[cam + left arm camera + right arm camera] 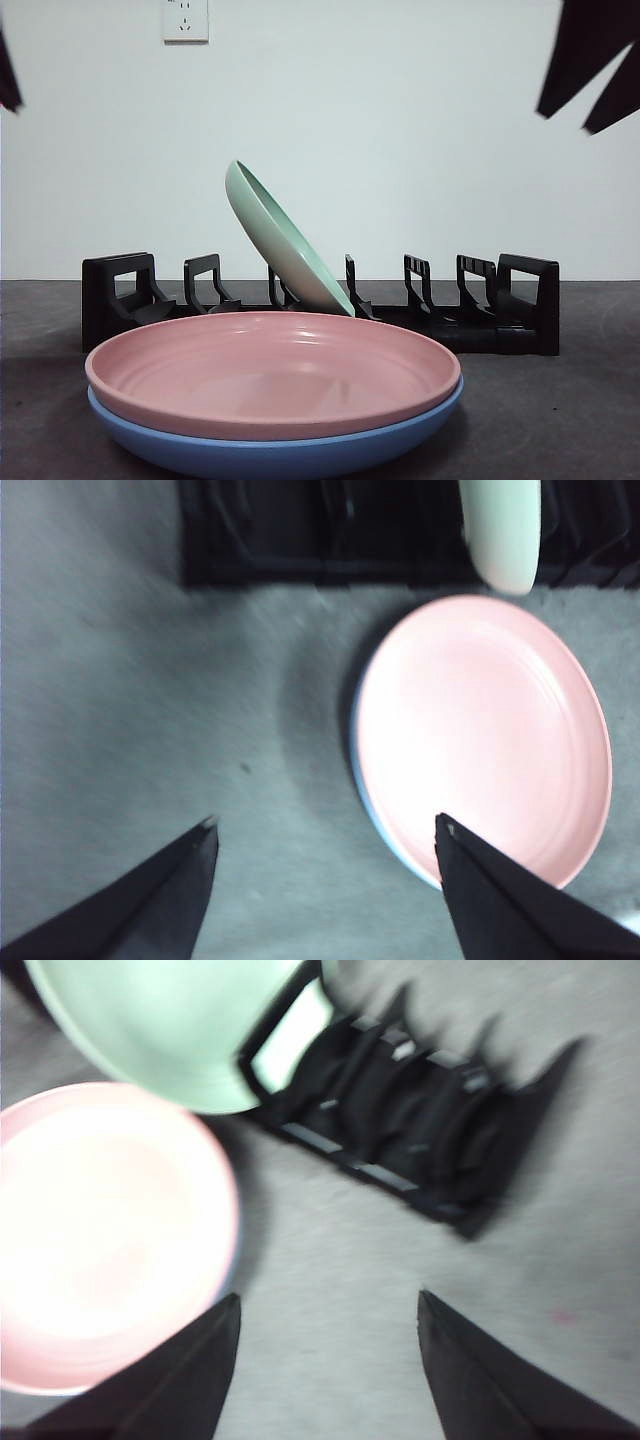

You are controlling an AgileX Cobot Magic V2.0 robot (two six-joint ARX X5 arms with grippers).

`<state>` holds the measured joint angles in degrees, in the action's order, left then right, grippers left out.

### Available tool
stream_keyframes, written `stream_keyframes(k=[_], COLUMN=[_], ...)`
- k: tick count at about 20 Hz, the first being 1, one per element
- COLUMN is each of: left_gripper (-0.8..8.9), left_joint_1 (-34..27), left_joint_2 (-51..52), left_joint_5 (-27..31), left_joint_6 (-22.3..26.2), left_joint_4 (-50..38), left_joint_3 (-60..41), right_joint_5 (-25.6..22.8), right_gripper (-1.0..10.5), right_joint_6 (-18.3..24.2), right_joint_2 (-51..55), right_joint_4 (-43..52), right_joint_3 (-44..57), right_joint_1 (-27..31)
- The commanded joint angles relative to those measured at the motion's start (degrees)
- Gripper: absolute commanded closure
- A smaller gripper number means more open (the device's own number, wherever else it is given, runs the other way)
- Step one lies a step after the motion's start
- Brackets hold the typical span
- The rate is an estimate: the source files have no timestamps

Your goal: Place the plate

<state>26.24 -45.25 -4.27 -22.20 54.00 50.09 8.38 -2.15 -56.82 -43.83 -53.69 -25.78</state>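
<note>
arms hang raised above the table: we see the left gripper and right gripper both spread wide, holding nothing. we find the green plate tilted in the black rack, behind the pink plate stacked on the blue plate.

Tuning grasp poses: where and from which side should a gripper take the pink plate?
Probably the pink plate by its raised rim, one jaw inside and one under the lip, coming from above at an open side edge. It lies flat, nested on the blue plate, and the black rack with the leaning green plate blocks the far side.
</note>
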Motion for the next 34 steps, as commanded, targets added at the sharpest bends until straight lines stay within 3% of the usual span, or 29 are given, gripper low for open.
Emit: stream_keyframes(k=[1,5,12,19,30,34], left_gripper=[4.69,4.69,4.69,4.69,4.69,4.69], left_joint_1=[-0.6,-1.1,-1.2,-1.2,-1.2,-1.2], left_joint_2=[3.5,11.6,17.1,17.1,17.1,17.1], left_joint_5=[0.2,0.2,0.5,1.2,2.0,3.1], left_joint_6=[4.4,6.4,5.4,4.8,4.6,4.6], left_joint_4=[0.1,0.8,4.6,4.7,4.3,4.2], left_joint_3=[1.1,1.1,1.1,1.1,1.1,1.1], right_joint_5=[3.3,8.1,8.0,5.0,3.3,3.2], right_gripper=[6.7,6.7,6.7,6.7,6.7,8.2], right_joint_6=[-2.8,-3.7,-3.7,-3.7,-4.9,-5.0], right_joint_2=[-4.3,-13.2,-30.1,-44.5,-55.0,-55.6], right_joint_4=[-0.1,-0.5,0.4,1.0,3.5,3.6], right_joint_3=[-4.5,-13.7,-31.8,-44.6,-48.5,-48.5], right_joint_1=[-1.4,-4.5,-13.5,-17.4,-18.0,-18.0])
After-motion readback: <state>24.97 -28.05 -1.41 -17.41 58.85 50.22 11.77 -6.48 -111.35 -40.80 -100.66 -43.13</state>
